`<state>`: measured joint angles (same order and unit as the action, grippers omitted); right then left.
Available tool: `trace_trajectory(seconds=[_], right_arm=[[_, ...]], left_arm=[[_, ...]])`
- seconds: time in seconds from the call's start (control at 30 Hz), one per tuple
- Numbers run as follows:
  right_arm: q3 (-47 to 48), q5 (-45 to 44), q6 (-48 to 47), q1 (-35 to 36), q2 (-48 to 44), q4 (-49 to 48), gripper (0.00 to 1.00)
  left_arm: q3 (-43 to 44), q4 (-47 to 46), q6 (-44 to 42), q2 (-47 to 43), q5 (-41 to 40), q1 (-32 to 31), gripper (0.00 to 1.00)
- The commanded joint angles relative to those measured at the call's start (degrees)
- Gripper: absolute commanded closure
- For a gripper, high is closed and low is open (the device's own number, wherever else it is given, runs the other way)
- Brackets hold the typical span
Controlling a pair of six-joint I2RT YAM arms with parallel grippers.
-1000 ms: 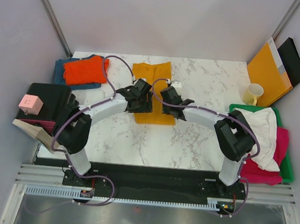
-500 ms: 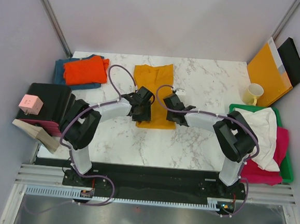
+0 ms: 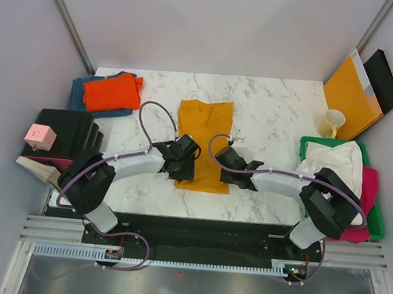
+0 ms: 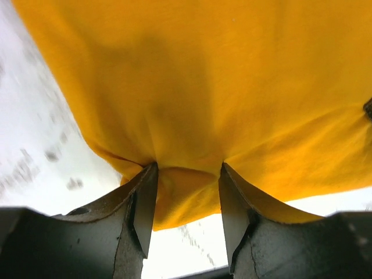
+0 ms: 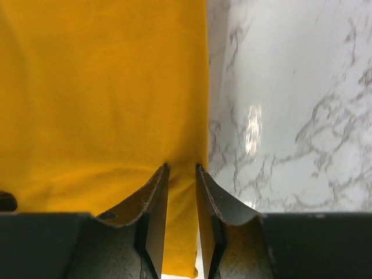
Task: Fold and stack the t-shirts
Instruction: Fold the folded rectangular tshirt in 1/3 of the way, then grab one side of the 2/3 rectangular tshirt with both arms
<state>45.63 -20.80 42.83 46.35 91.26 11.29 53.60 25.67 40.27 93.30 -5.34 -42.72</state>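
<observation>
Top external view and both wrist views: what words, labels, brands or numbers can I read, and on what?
Nothing legible in any view.
Tiny dark marks on the pink box: too small to read.
Pale strip on the orange-brown envelope: no print legible.
The mustard-yellow t-shirt and the yellow mug: no print visible.

Cream mug (image 3: pixel 332 123) beside orange-brown envelope (image 3: pixel 351 91); pink cube (image 3: pixel 40 135) atop black box (image 3: pixel 65 126); green tray (image 3: pixel 317 140).

one overhead, two close on t-shirt (image 3: pixel 202 128)
</observation>
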Motion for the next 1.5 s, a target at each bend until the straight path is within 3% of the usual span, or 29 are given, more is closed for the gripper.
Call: trace_trajectory(seconds=[0.0, 0.17, 0.3, 0.4, 0.7, 1.13, 1.23, 1.47], right_arm=[[-4.93, 1.81, 4.19, 2.34, -2.31, 9.98, 0.66], [-4.59, -1.96, 4.20, 2.69, -7.14, 12.09, 0.56], [-2.13, -5.74, 3.31, 3.05, -14.25, 13.49, 0.44], [-2.20, -5.83, 3.66, 3.31, -17.07, 15.95, 0.43], [-13.88, -4.60, 9.37, 8.14, -26.12, 14.81, 0.44], [-14.60, -5.57, 9.38, 10.69, -27.98, 14.37, 0.44], [-14.07, -5.83, 8.85, 10.78, -28.33, 14.46, 0.44], [-14.16, -6.36, 8.32, 10.69, -30.53, 15.69, 0.44]], left_arm=[[-4.55, 5.88, 6.21, -5.48, -0.19, -5.70, 0.47], [-5.70, 6.50, 8.68, -9.26, -4.05, -10.62, 0.43], [-6.23, 6.23, 9.03, -18.13, -10.03, -11.68, 0.15], [-7.55, 5.71, 8.95, -22.89, -11.09, -11.60, 0.07], [-17.56, 4.65, 18.43, -28.34, -8.72, -15.28, 0.11], [-20.38, 1.40, 24.68, -25.98, -12.06, -18.45, 0.13], [-19.86, 0.35, 24.68, -24.05, -12.85, -18.45, 0.18], [-18.19, 0.17, 25.03, -17.99, -14.70, -18.45, 0.41]])
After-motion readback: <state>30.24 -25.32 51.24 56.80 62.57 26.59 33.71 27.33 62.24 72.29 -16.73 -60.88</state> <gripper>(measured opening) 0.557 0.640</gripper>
